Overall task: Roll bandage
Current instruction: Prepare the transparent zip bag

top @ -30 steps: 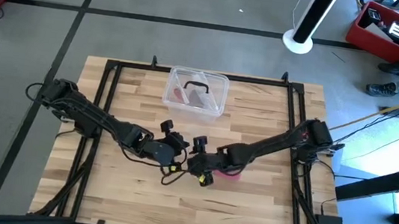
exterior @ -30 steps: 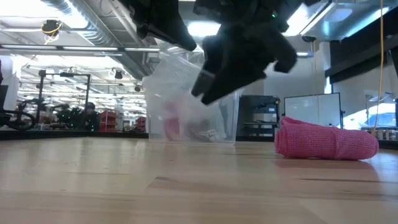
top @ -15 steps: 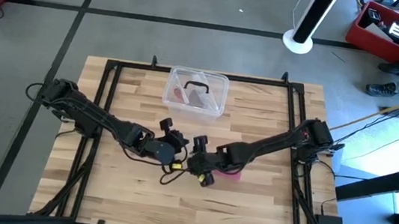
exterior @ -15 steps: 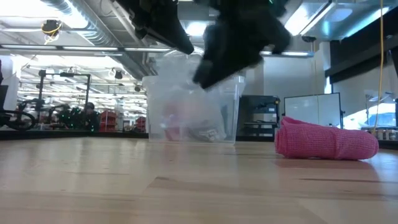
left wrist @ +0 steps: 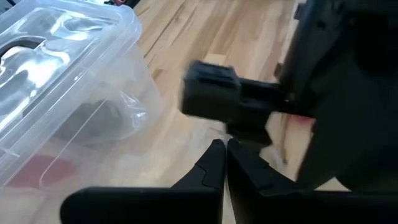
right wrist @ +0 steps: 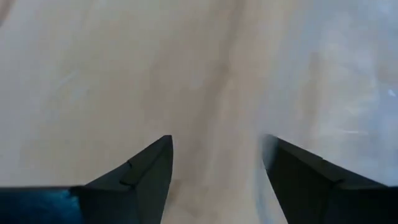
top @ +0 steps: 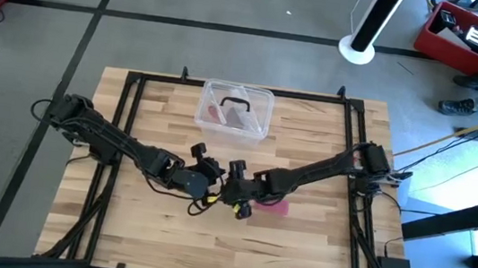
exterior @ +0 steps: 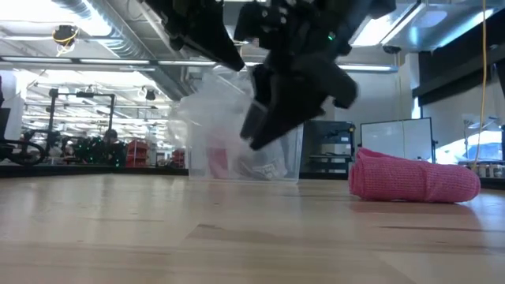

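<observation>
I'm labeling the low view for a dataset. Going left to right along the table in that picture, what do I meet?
Clear plastic box at the back, then the right claw hanging open above the table in front of the box's right side, then the bandage lying rolled up on the wood.

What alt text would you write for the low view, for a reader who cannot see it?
A rolled pink bandage lies on the wooden table at right, untouched. Two dark robot arms hang above the table's middle, in front of a clear plastic box, with a workshop room behind.
</observation>
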Motion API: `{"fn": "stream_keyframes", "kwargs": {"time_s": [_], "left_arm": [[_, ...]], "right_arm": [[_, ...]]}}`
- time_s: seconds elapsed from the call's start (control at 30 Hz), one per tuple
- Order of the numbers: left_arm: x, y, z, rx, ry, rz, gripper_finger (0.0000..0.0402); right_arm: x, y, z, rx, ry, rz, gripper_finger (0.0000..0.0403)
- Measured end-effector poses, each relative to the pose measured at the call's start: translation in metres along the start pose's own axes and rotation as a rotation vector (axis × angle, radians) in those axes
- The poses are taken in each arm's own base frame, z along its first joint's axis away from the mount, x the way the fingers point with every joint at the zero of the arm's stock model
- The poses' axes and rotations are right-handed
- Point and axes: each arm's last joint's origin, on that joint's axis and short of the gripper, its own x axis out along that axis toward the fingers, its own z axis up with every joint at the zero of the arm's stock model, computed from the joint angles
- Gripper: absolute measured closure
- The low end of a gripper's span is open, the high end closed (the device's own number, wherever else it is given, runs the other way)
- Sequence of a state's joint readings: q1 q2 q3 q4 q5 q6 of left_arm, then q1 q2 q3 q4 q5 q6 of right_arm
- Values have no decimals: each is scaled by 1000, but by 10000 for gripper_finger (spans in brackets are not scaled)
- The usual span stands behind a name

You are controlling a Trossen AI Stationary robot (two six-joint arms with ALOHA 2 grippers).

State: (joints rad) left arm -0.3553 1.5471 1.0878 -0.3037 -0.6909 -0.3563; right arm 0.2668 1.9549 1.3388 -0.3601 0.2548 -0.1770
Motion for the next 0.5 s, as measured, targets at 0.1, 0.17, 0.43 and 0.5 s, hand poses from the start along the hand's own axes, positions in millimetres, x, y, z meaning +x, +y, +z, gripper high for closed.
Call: {"fn": "stream_keyframes", "kwargs": {"time_s": [0.1, 0.17, 0.43, 0.5], "left_arm": [[1, 1, -1, 5, 8, 4, 401], [1, 1, -2, 9, 16, 4, 401], [2, 3, -3, -8, 32, 17, 401], [2, 3, -3, -10, 26, 22, 401]], "right_arm": [[9, 7, -4, 12, 14, 125, 155], [9, 11, -5, 29, 6, 247, 155], [6, 12, -4, 35, 21, 321, 155], [6, 10, -4, 31, 40, 248, 155]]}}
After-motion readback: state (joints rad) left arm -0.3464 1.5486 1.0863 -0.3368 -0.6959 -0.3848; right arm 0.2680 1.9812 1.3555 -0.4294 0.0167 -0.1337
